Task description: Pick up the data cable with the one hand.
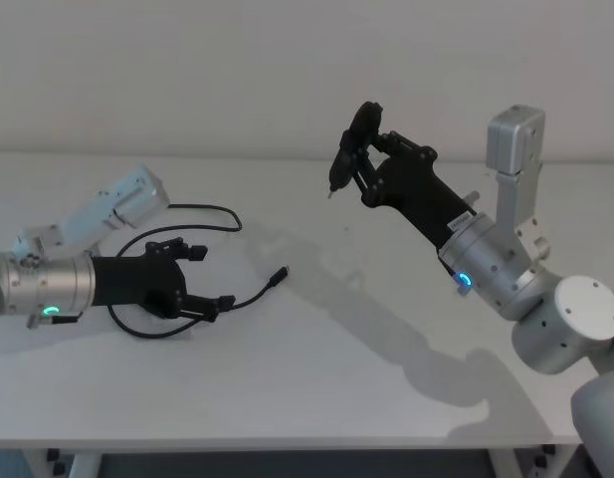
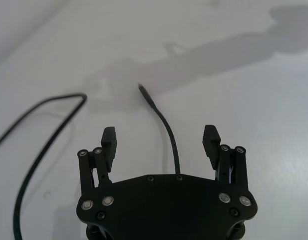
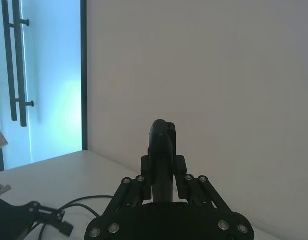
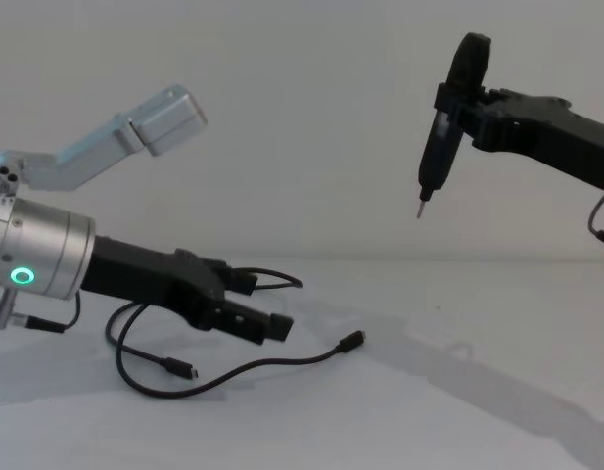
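1. The data cable [image 2: 163, 122] lies on the white table [image 1: 386, 378] in loose loops, on the robot's left side.
2. Its free end stretch has its long axis running toward the robot's right and slightly away from the body. It ends in a small dark plug [image 1: 283, 271] that points the same way.
3. A second plug [image 4: 181, 369] lies nearer the robot, under the arm. Another loop bends round farther back on the table.
4. The left gripper [image 1: 212, 276] sits low over the cable. Its fingers [image 2: 109, 140] are spread wide, one on each side of the end stretch, which runs out between them roughly along the gripper's own axis. I cannot tell whether any part of the gripper touches the cable.
5. The right gripper [image 1: 356, 154] is raised well above the table on the robot's right, well apart from the cable. Its jaws are clamped on a slim black tool [image 4: 441, 147], which hangs pin tip down.
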